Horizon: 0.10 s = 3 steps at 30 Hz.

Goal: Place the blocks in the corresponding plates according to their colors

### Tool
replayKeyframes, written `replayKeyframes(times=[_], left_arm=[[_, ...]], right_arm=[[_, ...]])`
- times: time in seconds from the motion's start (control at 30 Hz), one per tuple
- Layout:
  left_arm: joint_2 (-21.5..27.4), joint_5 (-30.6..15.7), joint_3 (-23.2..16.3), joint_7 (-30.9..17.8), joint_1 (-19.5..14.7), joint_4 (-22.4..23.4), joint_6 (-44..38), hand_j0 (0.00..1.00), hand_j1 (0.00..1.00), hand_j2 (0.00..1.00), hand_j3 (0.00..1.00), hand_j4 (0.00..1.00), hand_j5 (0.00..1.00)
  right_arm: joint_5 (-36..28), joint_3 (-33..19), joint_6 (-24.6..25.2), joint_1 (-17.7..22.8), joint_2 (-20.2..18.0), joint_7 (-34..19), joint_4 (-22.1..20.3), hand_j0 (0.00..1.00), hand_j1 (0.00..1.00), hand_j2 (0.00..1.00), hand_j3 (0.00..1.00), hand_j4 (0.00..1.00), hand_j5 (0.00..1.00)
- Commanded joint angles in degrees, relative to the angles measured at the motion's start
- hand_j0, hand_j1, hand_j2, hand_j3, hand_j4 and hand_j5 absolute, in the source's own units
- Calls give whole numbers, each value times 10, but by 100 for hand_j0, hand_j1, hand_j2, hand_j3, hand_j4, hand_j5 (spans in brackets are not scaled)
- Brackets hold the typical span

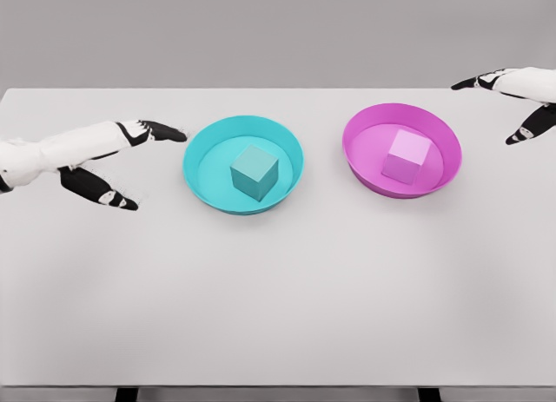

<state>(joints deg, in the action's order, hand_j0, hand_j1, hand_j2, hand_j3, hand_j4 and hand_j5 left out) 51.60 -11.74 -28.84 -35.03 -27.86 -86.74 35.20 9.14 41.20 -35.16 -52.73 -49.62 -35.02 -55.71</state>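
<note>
A teal block [254, 171] lies inside the teal plate [206, 148] left of the table's middle. A pink block [405, 155] rests inside the magenta plate [360, 128] to the right. My left hand [139, 163] hovers just left of the teal plate, fingers spread, holding nothing. At the far right edge my right hand [508, 107] hangs beyond the magenta plate, fingers spread and empty.
The white table [278, 289] stretches wide in front of both plates; its front edge runs along the bottom of the view.
</note>
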Motion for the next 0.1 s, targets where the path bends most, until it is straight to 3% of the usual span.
replayKeyframes(times=[0.0, 0.07], left_arm=[[16, -14, 24, 0, 0, -5, -2, 100, 100, 100, 100, 100, 100], [17, -14, 35, 0, 23, -5, -2, 100, 100, 100, 100, 100, 100]], right_arm=[[-4, -1, 2, 0, 1, 0, 0, 100, 100, 100, 100, 100, 100], [-4, -1, 2, 0, 0, 0, 0, 100, 100, 100, 100, 100, 100]])
